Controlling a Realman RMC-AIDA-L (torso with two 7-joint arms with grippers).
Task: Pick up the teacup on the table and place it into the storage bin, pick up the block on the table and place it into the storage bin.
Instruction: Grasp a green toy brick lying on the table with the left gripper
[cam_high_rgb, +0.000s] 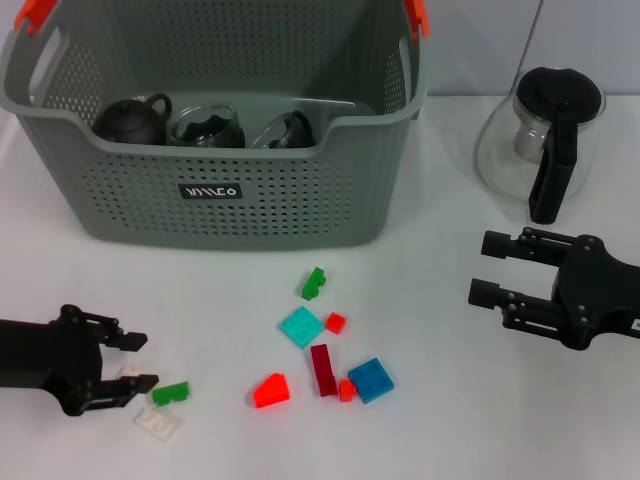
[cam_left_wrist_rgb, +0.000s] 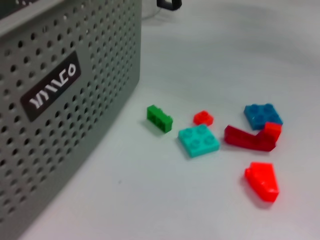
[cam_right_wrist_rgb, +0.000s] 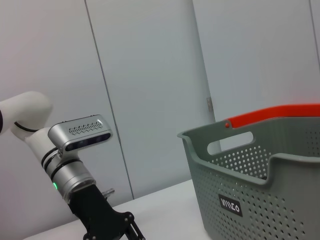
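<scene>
The small green block lies near the front left corner of the table, right at the tips of my left gripper, whose fingers stand narrowly apart with a white block between them; another white block lies just beside it, nearer the front edge. If I close from here, I judge the fingers could nudge the green block aside instead of catching it, or pinch a white one along with it. Toward the middle of the table lie the other pieces: a second green block, a teal plate and the dark red bar. The storage bin stands along the back edge, dark teaware already inside, so the carry is long and a weak pinch could drop the block short. My right gripper hangs wide and empty near the right edge, below the glass pot.
</scene>
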